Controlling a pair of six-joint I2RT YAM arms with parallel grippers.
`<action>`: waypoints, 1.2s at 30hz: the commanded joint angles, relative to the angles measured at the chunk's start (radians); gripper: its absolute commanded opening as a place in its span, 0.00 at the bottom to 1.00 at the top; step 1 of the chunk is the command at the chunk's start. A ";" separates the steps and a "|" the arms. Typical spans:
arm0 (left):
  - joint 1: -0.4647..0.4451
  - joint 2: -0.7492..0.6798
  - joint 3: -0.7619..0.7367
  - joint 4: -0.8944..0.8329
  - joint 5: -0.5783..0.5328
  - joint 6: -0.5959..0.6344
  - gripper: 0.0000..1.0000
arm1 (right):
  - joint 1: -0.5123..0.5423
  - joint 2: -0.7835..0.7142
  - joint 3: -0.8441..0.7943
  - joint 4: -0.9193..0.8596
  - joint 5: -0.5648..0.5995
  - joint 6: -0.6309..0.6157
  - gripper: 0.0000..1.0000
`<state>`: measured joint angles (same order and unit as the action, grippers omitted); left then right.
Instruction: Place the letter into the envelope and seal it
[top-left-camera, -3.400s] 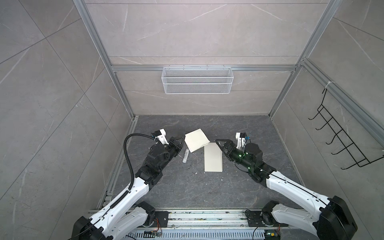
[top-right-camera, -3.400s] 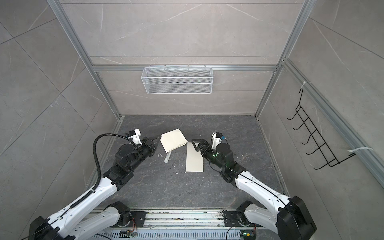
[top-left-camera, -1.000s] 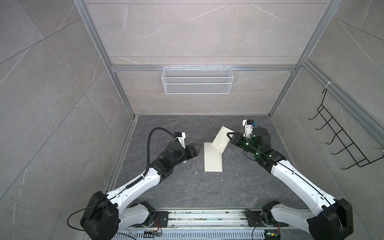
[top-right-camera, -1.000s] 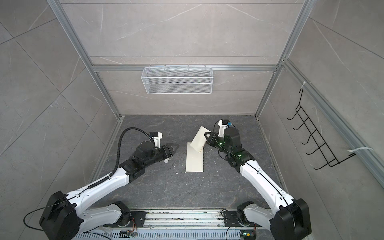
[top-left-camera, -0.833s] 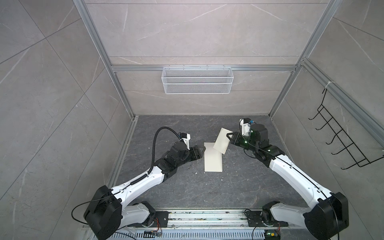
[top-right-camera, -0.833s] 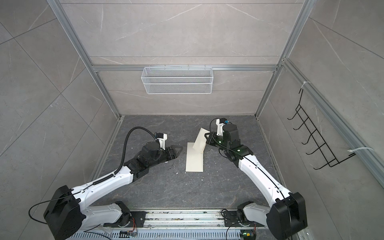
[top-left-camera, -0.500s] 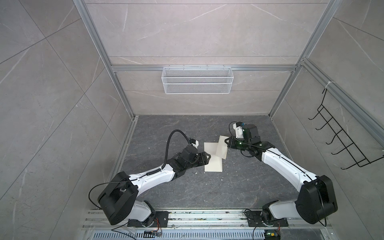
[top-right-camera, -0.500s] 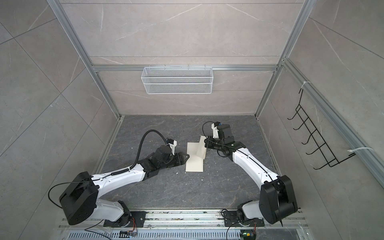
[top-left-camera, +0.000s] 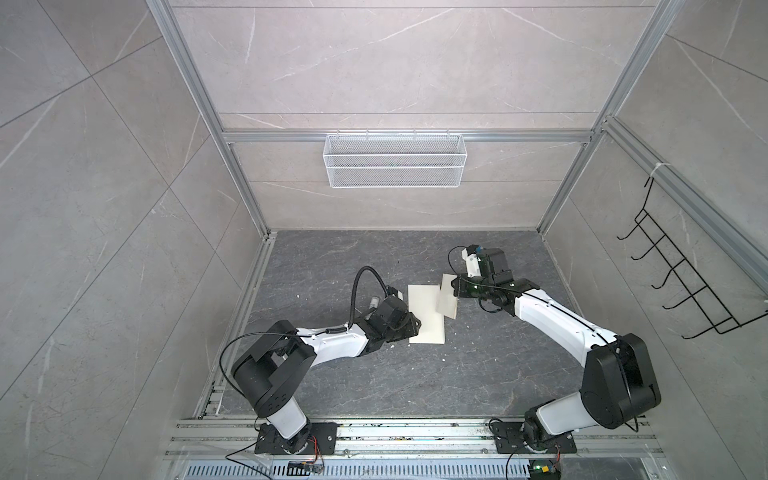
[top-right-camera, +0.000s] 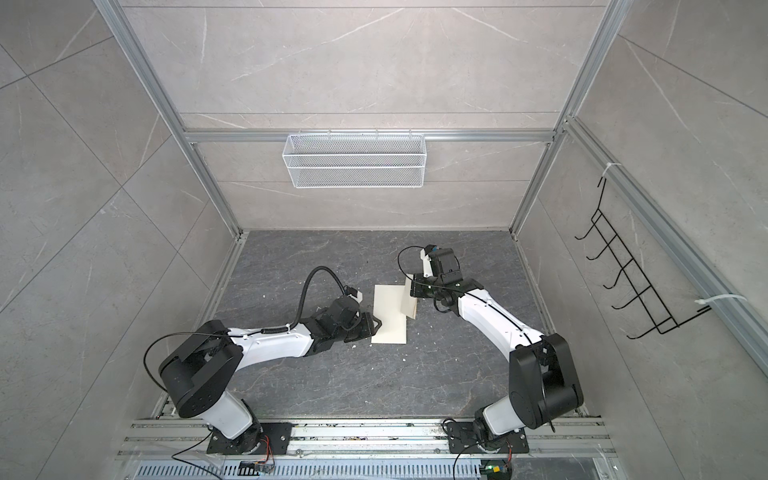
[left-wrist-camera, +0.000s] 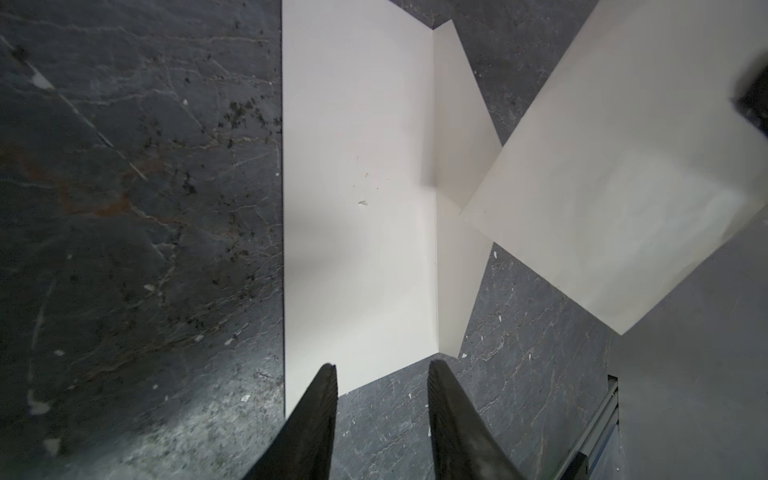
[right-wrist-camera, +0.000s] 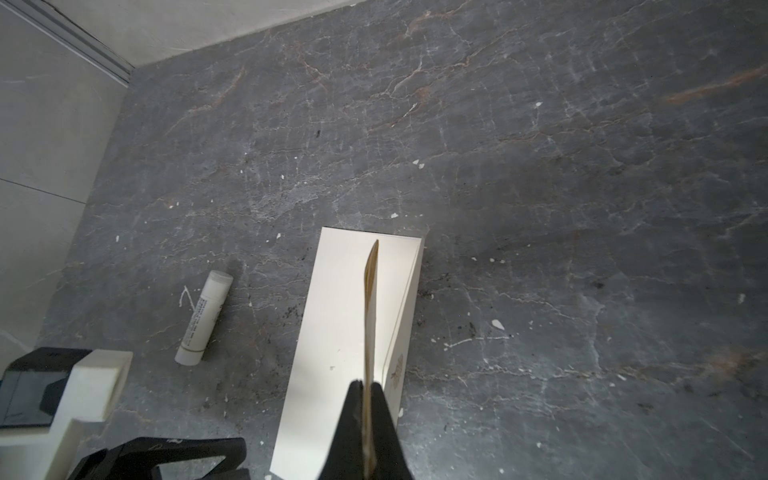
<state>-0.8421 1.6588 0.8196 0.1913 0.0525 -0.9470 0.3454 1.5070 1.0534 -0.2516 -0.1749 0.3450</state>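
Looking down on a dark grey stone table (top-left-camera: 415, 382) inside a tiled booth, w/ two white-and-black robot arms reaching in from the near edge; the envelope (top-left-camera: 426, 320), long & cream-white, lies flat near the middle of the table; its flap (left-wrist-camera: 457, 124) is folded out open on the side toward the right arm.

The right gripper (right-wrist-camera: 365, 386) has its jaws closed tight on the letter (right-wrist-camera: 370, 291), seen edge-on from that wrist as a thin tan strip; in both top views the letter (top-right-camera: 409, 301) hangs tilted in the air over the flap side of the envelope (top-right-camera: 388, 316), pale face showing; in the left wrist view its low corner overlaps the flap, but whether paper touches paper cannot be told.

The left gripper (left-wrist-camera: 380, 368) sits low at the envelope's near end; jaws part-way apart & holding nothing, tips right at the envelope's edge; from above, the left gripper (top-left-camera: 411, 328) hides a bit of the envelope's left edge.

A small white glue stick (right-wrist-camera: 203, 318) lies on the table beside the envelope on the left arm's side, apart from it, close to the left wrist.

On the back wall hangs a white wire basket (top-left-camera: 394, 160); on the right wall a black hook rack (top-left-camera: 681, 282); both well away from the arms.
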 joint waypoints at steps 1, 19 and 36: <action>-0.005 0.038 0.039 0.056 -0.019 -0.020 0.33 | -0.003 0.015 0.032 -0.019 0.037 -0.034 0.00; -0.011 0.178 0.066 -0.007 -0.067 -0.063 0.11 | -0.003 0.048 0.024 -0.020 0.104 -0.058 0.00; -0.011 0.188 0.078 -0.058 -0.094 -0.064 0.09 | -0.002 0.083 0.008 -0.024 0.226 -0.072 0.00</action>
<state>-0.8494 1.8259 0.8852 0.1902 -0.0082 -1.0065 0.3454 1.5776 1.0603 -0.2619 0.0120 0.2905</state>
